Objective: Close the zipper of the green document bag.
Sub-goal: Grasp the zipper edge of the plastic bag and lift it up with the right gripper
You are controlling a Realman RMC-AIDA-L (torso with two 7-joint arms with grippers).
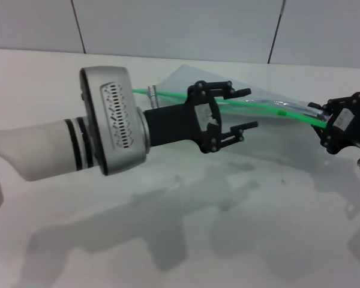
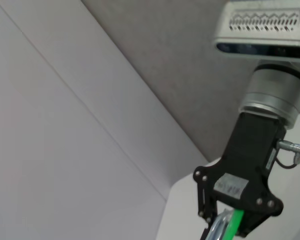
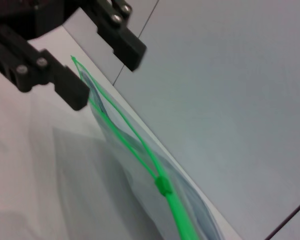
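Observation:
The green document bag is held up off the white table, its translucent face also showing in the right wrist view. Its zipper runs along the top edge as a bright green line. The slider sits near the right end; beyond the slider the two green edges gape apart. My right gripper is shut on the bag's right end, as the left wrist view shows. My left gripper stands open at mid-zipper, with the green line below its fingers.
The white table lies below both arms, carrying their shadows. Grey wall panels stand behind. A small silver cable plug shows on my left gripper. My left forearm fills the left foreground.

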